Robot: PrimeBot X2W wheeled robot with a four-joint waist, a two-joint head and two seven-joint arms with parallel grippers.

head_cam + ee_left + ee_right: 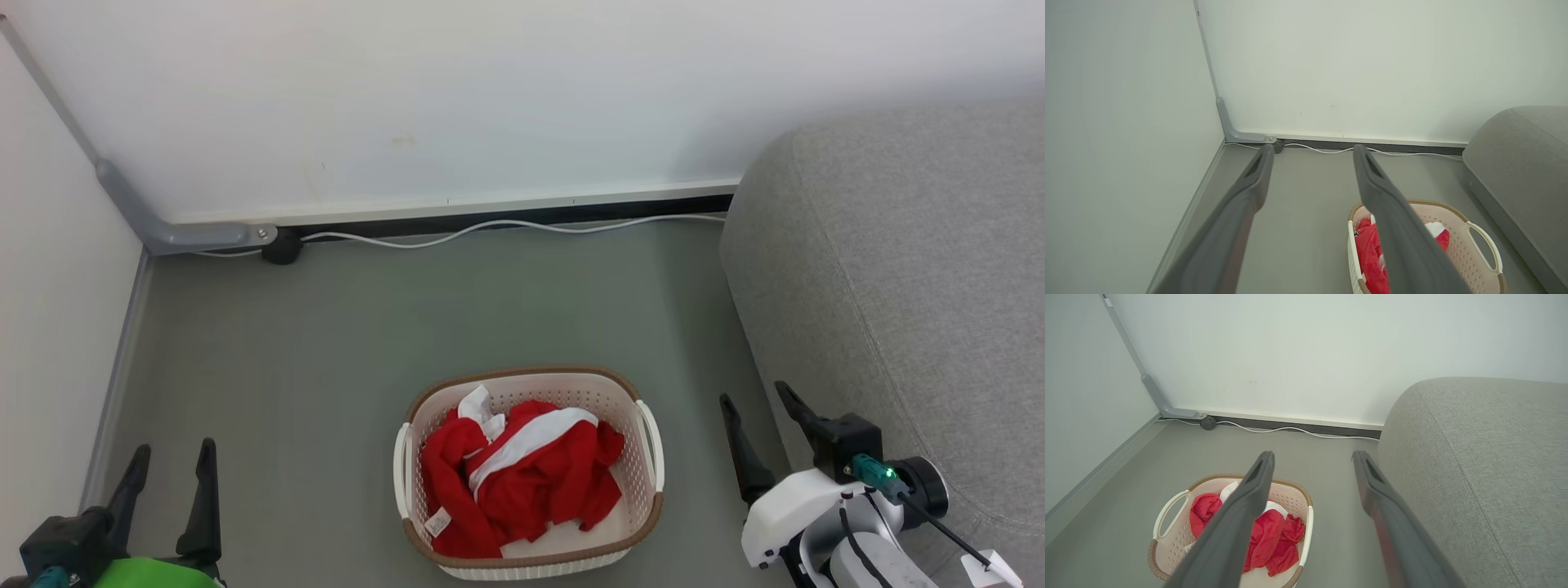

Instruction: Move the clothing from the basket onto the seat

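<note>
Left gripper (pixel 175 447) and right gripper (pixel 753 394) hang spread and empty, flanking the basket (pixel 522 371) on the floor (pixel 326 343).

From the left: the left gripper's fingers are well apart from the basket. The clothing (pixel 531 482) lies crumpled inside the basket, a red heap with no clear long axis; its white band (pixel 531 441) slants from near-left to far-right. The basket's handles sit left and right, so its long axis likely runs across the view. The fabric looks light, limp and liable to trail, so a pinch on the raised middle fold seems best. The right gripper hangs near the basket's right handle, just beside the grey seat (pixel 898 269).
</note>
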